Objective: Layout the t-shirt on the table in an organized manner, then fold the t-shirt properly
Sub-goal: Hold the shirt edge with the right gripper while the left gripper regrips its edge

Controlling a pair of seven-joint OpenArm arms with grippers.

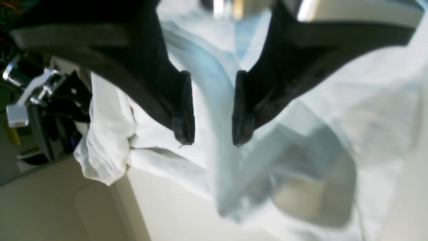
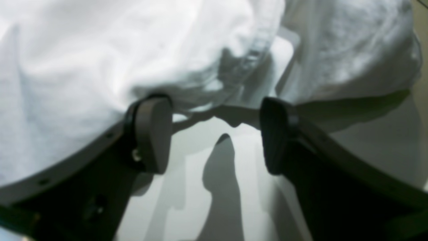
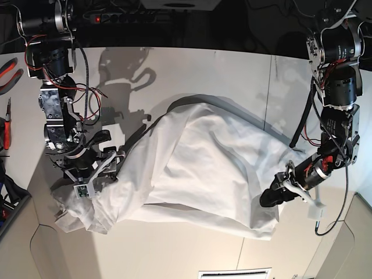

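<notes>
The white t-shirt (image 3: 192, 168) lay crumpled on the desk (image 3: 174, 250), its long axis running from 8 o'clock to 4 o'clock in your base view. Your right tool (image 3: 102, 156) stood at its 8 o'clock end, jaws apart over the bunched edge; your left tool (image 3: 273, 196) stood at the 4 o'clock corner, jaws apart astride a fold, nothing clamped.

Red-handled pliers (image 3: 10, 67) at left edge beside screwdriver (image 3: 7, 125)
</notes>
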